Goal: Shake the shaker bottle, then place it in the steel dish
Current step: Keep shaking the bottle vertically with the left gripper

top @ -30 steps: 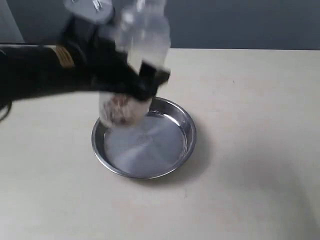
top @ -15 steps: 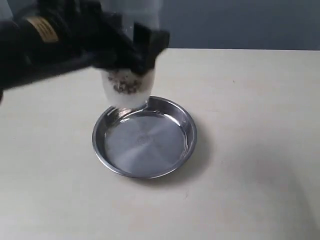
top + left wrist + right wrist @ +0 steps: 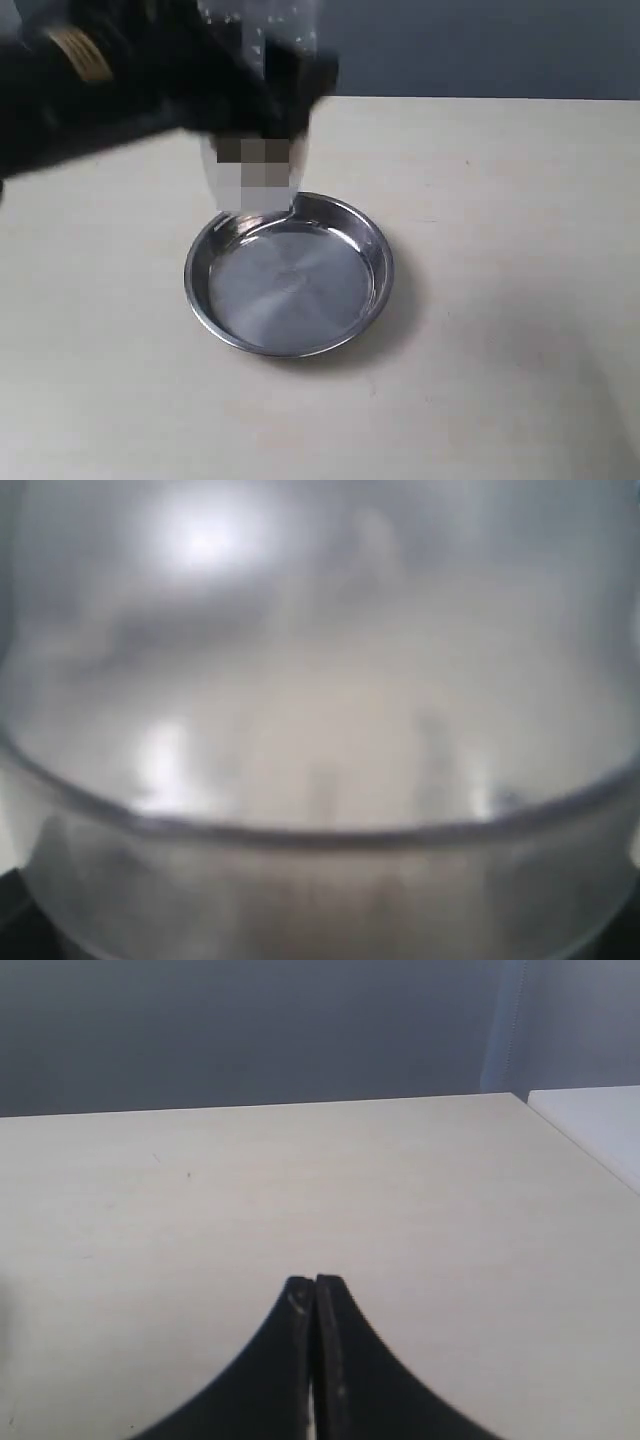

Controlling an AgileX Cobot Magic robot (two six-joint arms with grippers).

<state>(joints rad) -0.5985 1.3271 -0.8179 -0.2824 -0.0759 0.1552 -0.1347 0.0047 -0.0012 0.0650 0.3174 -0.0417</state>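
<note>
The shaker bottle (image 3: 256, 170) hangs upright and motion-blurred above the far left rim of the steel dish (image 3: 366, 288), brownish granules showing in its lower part. My left gripper (image 3: 262, 95) is shut on the shaker bottle around its middle. In the left wrist view the frosted shaker bottle (image 3: 320, 720) fills nearly the whole picture and hides most of the fingers. The dish lies on the table with nothing in it. My right gripper (image 3: 315, 1282) is shut with nothing in it, over bare table, and does not show in the exterior view.
The beige table (image 3: 500, 200) spreads around the dish. Its far edge meets a grey wall (image 3: 480, 45). In the right wrist view a white surface (image 3: 600, 1125) lies beyond the table's corner.
The bottle went from tilted low over the dish to upright and higher at the dish's far left rim. In the last half second it barely shifted, only blurring.
</note>
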